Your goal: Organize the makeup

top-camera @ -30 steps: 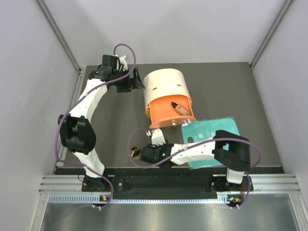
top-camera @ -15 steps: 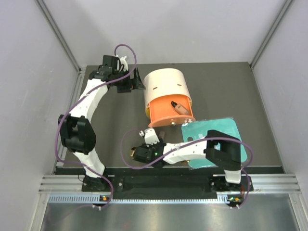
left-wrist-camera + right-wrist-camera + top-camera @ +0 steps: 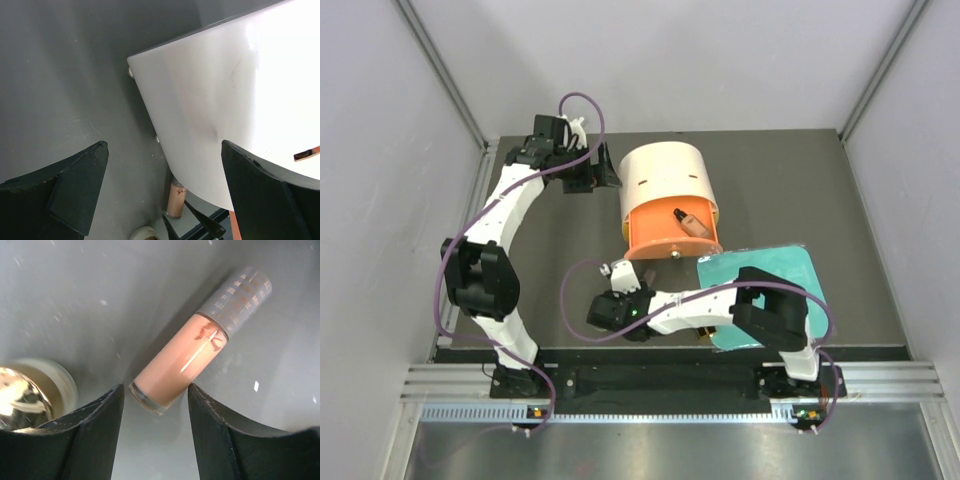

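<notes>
A peach-beige tube (image 3: 187, 357) with a pale grey cap lies on the grey table. My right gripper (image 3: 155, 407) is open, and its fingers stand on either side of the tube's clear bottom end. The gold-rimmed round compact (image 3: 22, 397) sits just left of the left finger. In the top view the right gripper (image 3: 610, 310) covers the compact and part of the tube. The same tube shows in the left wrist view (image 3: 175, 197). A second tube (image 3: 692, 222) lies inside the big cream-and-orange box (image 3: 665, 180). My left gripper (image 3: 605, 170) is open at the box's left wall (image 3: 210, 100). The black-and-gold piece is partly hidden under my right arm in the top view.
The box lies on its side with its orange mouth facing the near edge. The flat teal board (image 3: 770, 270) lies at the right, partly under my right arm. Grey walls close the table on three sides.
My right gripper has moved left and a little away from the near edge, and now covers the compact in the top view. The left arm has not moved.
</notes>
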Motion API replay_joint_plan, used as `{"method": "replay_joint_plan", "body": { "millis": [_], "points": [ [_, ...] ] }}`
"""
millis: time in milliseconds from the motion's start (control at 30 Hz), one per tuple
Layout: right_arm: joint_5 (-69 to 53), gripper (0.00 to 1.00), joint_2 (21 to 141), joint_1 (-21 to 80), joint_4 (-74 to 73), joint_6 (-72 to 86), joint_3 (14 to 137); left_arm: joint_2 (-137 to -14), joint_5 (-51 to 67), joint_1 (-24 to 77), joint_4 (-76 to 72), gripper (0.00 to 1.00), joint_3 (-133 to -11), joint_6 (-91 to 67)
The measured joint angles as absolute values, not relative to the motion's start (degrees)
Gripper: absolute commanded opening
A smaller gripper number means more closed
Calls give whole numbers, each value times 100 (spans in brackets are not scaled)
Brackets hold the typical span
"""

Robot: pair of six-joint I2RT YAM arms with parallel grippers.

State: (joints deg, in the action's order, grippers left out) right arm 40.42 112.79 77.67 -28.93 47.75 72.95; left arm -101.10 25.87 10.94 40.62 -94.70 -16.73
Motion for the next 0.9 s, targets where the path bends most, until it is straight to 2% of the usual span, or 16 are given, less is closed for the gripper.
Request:
{"method": "replay_joint_plan", "body": {
  "millis": [500,733,900],
  "points": [
    [4010,54,11059,7719,-2578,4954,6910,-10110,2591,1100,4080,99,-9472,-1651],
    [3968,55,10792,7891,-3168,4751,6777,-10110,2587,1109,4077,99,-9472,-1656],
    [3920,57,10180,8108,-3623,4532,6539,-10071,2418,1111,4062,99,-9465,-1664]
  ]
}}
